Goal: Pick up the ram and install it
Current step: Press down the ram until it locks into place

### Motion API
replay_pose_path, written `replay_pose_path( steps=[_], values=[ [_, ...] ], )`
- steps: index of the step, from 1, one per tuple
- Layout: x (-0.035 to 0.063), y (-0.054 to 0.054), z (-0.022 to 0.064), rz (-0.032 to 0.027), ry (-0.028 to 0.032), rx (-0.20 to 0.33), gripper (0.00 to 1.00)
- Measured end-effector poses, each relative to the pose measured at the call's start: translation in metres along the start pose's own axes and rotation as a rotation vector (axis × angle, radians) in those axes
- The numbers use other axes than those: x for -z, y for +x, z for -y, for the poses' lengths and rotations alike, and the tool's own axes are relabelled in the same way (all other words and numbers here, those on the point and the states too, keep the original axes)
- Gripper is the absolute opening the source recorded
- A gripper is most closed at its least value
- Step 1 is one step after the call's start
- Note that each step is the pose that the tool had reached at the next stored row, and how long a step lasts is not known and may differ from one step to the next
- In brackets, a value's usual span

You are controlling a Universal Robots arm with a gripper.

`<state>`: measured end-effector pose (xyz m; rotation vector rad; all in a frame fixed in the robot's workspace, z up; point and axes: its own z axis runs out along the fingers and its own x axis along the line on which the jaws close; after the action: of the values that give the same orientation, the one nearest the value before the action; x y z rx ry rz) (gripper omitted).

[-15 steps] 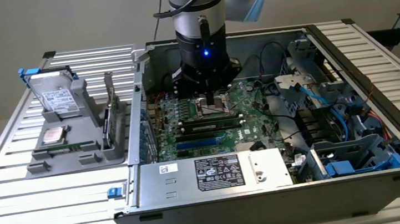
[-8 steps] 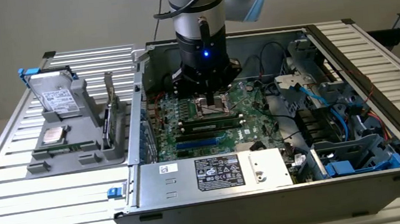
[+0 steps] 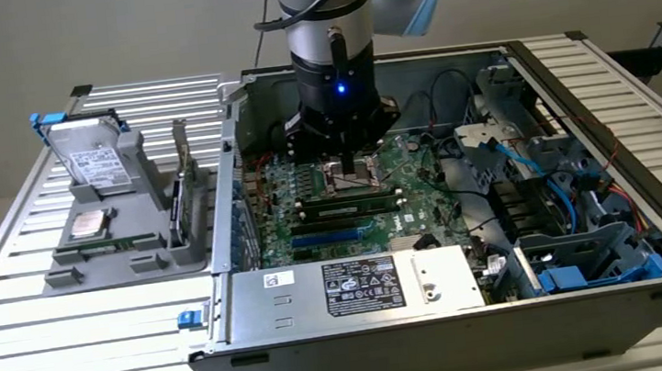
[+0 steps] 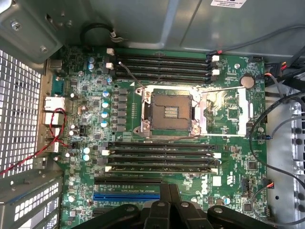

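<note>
Exterior view, tool: the tool (image 3: pixel 348 167) hangs low inside the open computer case (image 3: pixel 444 321), over the motherboard (image 3: pixel 410 172), just above the processor socket area.
Exterior view, tool state: fingers drawn together, and nothing can be made out between them.
Exterior view, ram: one ram (image 3: pixel 350 207) stick lies seated in a memory slot on the near side of the tool, its pale label strip facing up; it looks level with the slot row.
Exterior view, holder: on the exterior view's left, a grey parts holder (image 3: pixel 129 253) on the bench (image 3: pixel 20 274) carries a hard drive (image 3: pixel 95 164), a square silver processor (image 3: pixel 91 224) and a wider card (image 3: pixel 186 178) standing on edge.
Wrist view, tool: the dark fingers (image 4: pixel 164 210) sit pressed together over the board, near the blue expansion slot (image 4: pixel 126 195).
Wrist view, slots: the open empty processor socket (image 4: pixel 170 110) lies between two banks of memory slots (image 4: pixel 162 156); whether a stick sits in any of them I cannot tell.
Progress: judging by the exterior view, the stick seems already in its slot and the tool has let go. Whether the latches have closed cannot be told.
</note>
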<state>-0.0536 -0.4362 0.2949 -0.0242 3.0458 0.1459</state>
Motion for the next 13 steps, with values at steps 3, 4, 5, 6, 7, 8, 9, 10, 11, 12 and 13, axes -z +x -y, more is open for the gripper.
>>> replay_pose_path(
  steps=[3, 4, 5, 6, 7, 8, 9, 10, 11, 12, 13],
  values=[
    [0.0061, -0.001, -0.0012, 0.0003, 0.0006, -0.004, 0.11],
    [0.0096, -0.001, -0.0017, 0.0004, 0.0008, -0.005, 0.11],
    [0.0134, -0.001, -0.0023, 0.0006, 0.0009, -0.007, 0.11],
    [0.0172, -0.002, -0.0028, 0.0007, 0.0012, -0.009, 0.11],
    [0.0210, -0.002, -0.0034, 0.0009, 0.0013, -0.011, 0.11],
    [0.0249, -0.002, -0.0039, 0.0010, 0.0014, -0.011, 0.11],
    [0.0273, -0.003, -0.0041, 0.0010, 0.0014, -0.011, 0.11],
    [0.0282, -0.003, -0.0042, 0.0011, 0.0013, -0.011, 0.11],
    [0.0282, -0.002, -0.0042, 0.0013, 0.0025, -0.013, 0.11],
    [0.0282, -0.002, -0.0042, -0.0003, 0.0036, -0.015, 0.11],
    [0.0283, -0.002, -0.0042, -0.0102, 0.0044, -0.019, 0.11]
  ],
)
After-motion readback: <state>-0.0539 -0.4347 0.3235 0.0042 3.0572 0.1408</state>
